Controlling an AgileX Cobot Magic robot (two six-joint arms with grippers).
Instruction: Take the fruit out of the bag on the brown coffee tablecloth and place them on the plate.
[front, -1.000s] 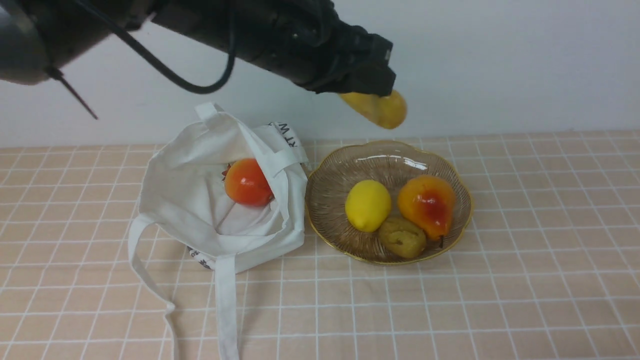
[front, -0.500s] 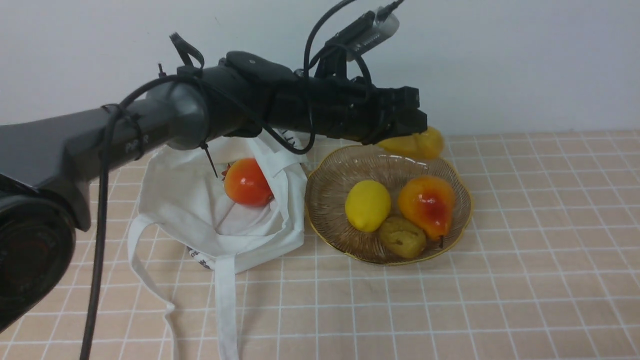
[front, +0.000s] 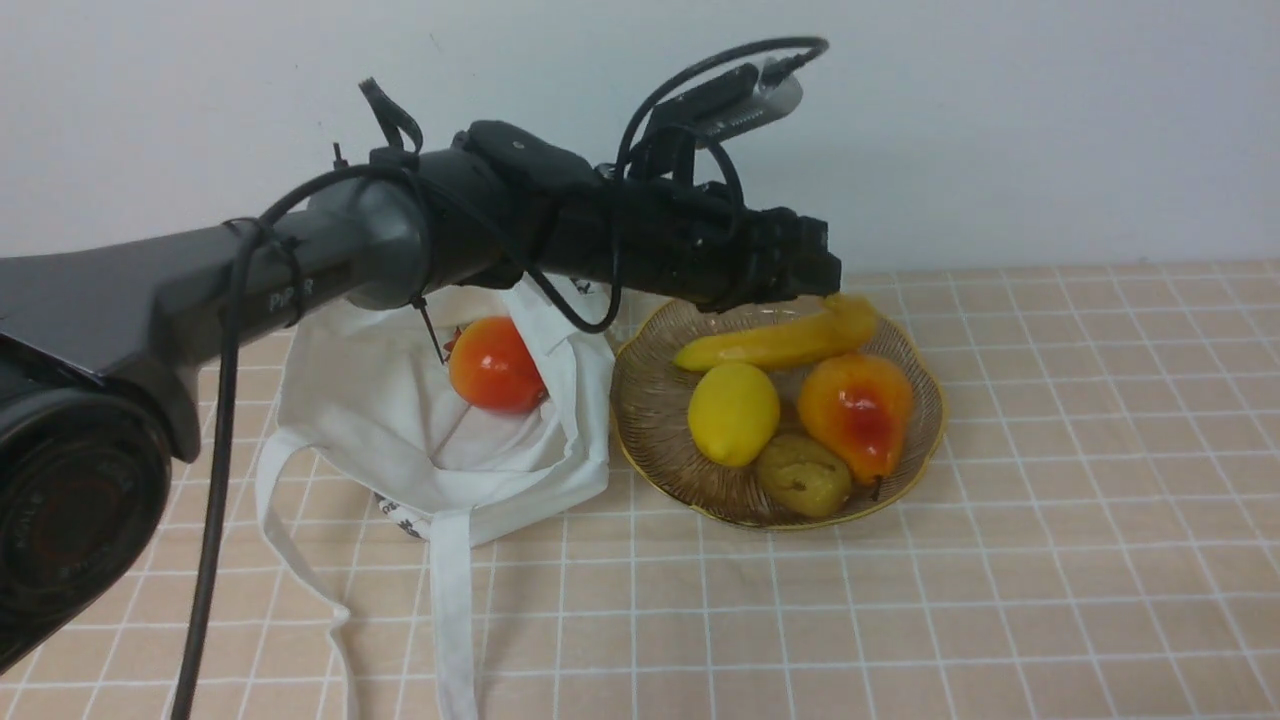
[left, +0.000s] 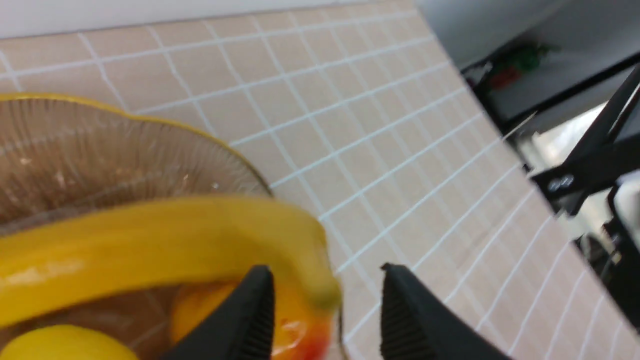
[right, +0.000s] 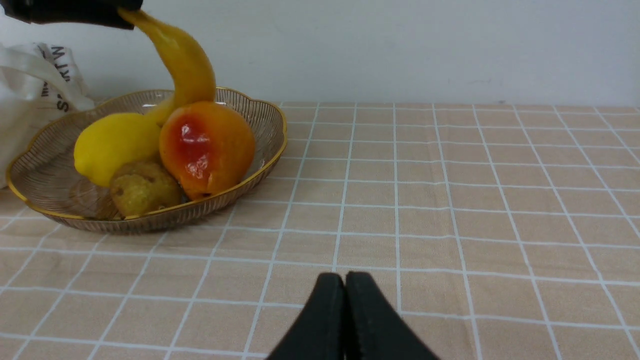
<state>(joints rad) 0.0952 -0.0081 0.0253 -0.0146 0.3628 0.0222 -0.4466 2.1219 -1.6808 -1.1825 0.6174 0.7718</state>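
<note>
My left gripper (front: 815, 285) hangs over the far rim of the amber glass plate (front: 925, 425), with its jaws apart (left: 326, 270). The yellow banana (front: 775, 343) slants steeply up from the back of the plate. Its greenish tip (left: 322, 292) sits loose between my fingers. The round red-orange fruit (front: 495, 365) lies inside the open white bag (front: 380, 420), left of the plate, on the brown coffee tablecloth (front: 1050, 550). My right gripper (right: 345, 282) is shut and empty, low over the cloth to the right of the plate (right: 272, 162).
The plate also holds a yellow lemon (front: 733, 412), a red-and-orange pear (front: 855, 410) and a small brownish fruit (front: 803, 475). The bag's long straps (front: 450, 620) trail toward the front edge. My left arm (front: 350, 250) stretches across above the bag.
My left arm came down from high above to the plate's far rim. The banana went from hanging in my gripper to standing aslant in the plate, and the jaws now stand apart.
</note>
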